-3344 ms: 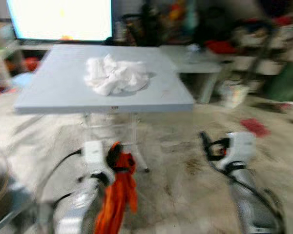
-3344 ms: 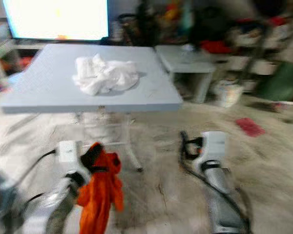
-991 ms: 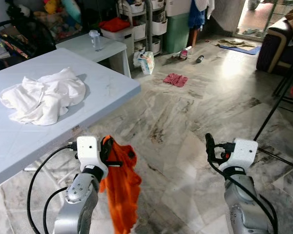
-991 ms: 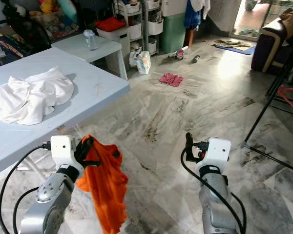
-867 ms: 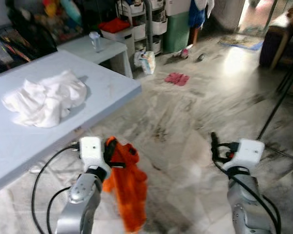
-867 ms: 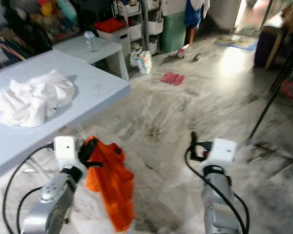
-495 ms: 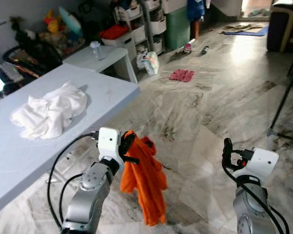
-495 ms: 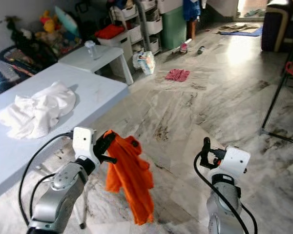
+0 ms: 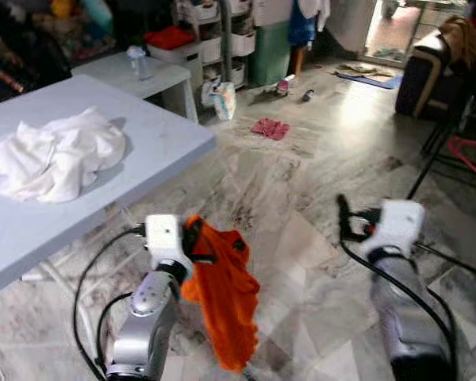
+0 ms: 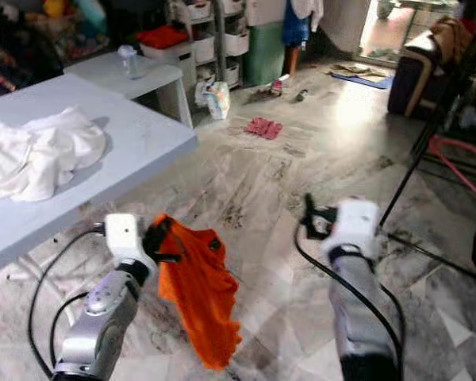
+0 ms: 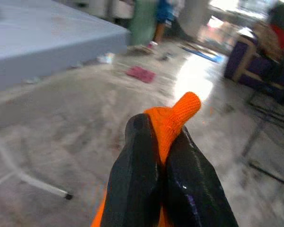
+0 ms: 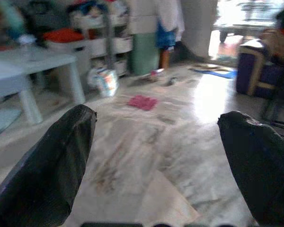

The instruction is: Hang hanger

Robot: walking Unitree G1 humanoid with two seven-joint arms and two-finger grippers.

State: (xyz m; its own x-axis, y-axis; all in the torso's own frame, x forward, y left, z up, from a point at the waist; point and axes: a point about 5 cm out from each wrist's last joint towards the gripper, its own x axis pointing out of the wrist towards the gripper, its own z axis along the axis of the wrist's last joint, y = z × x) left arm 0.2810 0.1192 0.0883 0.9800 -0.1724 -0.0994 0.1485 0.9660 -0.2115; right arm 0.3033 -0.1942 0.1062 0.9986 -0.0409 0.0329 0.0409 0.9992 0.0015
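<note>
My left gripper (image 9: 197, 242) is shut on an orange garment (image 9: 226, 294). The cloth hangs from it in a long fold over the marble floor, in front of the table's edge. In the left wrist view both black fingers (image 11: 137, 161) pinch a fold of the orange cloth (image 11: 177, 113). My right gripper (image 9: 343, 216) is held out over the floor to the right, and it is open. In the right wrist view its fingers (image 12: 61, 156) stand wide apart with nothing between them. A pink hanger-like shape (image 10: 452, 155) is at the far right on a black stand.
A grey table (image 9: 155, 147) at my left carries a crumpled white cloth (image 9: 51, 155). Behind it stand a small white side table (image 9: 155, 75), storage shelves and a green bin (image 9: 266, 55). A red rag (image 9: 270, 127) lies on the floor, with a dark sofa (image 9: 424, 67) at the far right.
The whole view has shifted as the camera moved. The orange garment still hangs from my left gripper and has swung a little. My right gripper stays open.
</note>
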